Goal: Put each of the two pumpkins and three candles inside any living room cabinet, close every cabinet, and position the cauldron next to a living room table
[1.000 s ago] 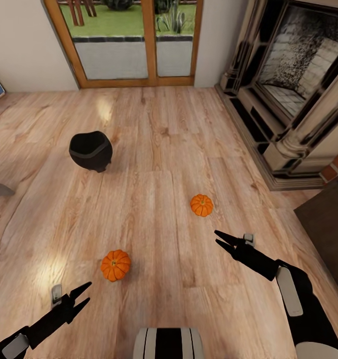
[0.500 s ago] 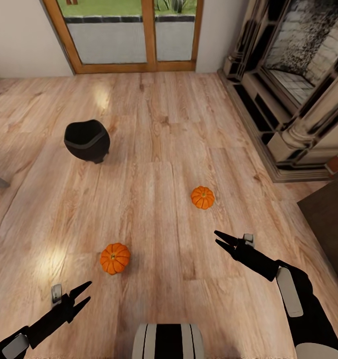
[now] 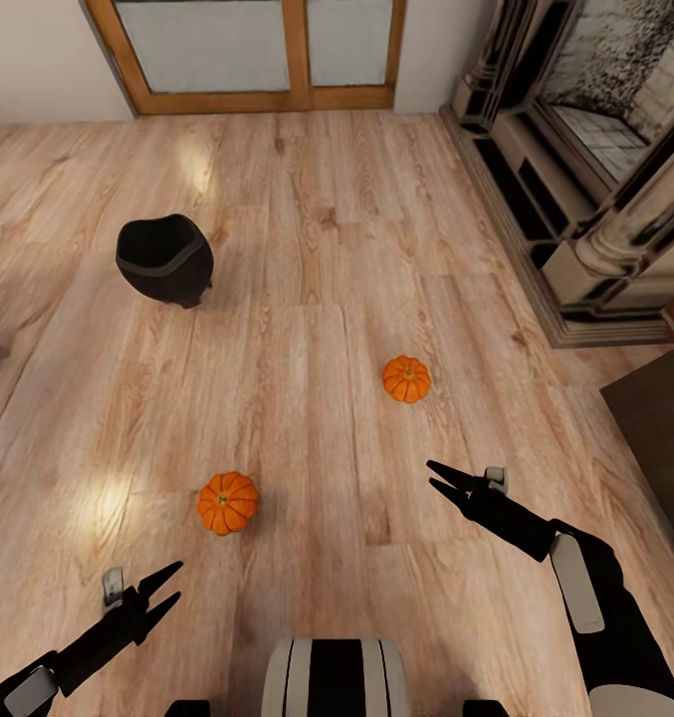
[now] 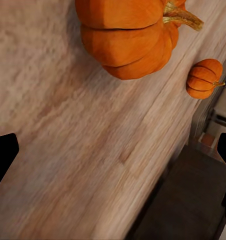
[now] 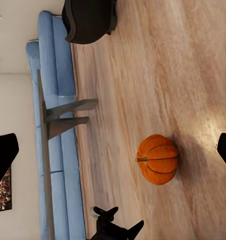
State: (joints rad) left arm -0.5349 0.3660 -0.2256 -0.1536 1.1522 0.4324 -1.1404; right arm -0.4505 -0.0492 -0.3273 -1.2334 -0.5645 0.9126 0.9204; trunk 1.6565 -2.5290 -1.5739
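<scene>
Two orange pumpkins lie on the wood floor, one (image 3: 227, 502) just ahead of my left gripper (image 3: 175, 584) and the other (image 3: 406, 378) ahead of my right gripper (image 3: 431, 474). Both grippers hang open and empty above the floor. The left wrist view has the near pumpkin (image 4: 128, 35) close up, with the far one (image 4: 204, 78) beyond it. The black cauldron (image 3: 165, 259) stands on the floor at the far left. A corner of the dark brown cabinet (image 3: 655, 418) is at the right edge. The right wrist view takes in a pumpkin (image 5: 158, 159), the cauldron (image 5: 90, 17) and the grey table (image 5: 45, 150). The candles are out of view.
A stone fireplace (image 3: 595, 149) fills the far right, with a raised hearth step. A wood-framed glass door (image 3: 257, 50) is straight ahead. The blue sofa (image 5: 53, 75) stands behind the table. Open floor lies between the pumpkins and the cauldron.
The whole head picture has shifted, with floor, pumpkins and cauldron sliding up the frame, so the camera has moved. Both grippers keep their pose and stay open.
</scene>
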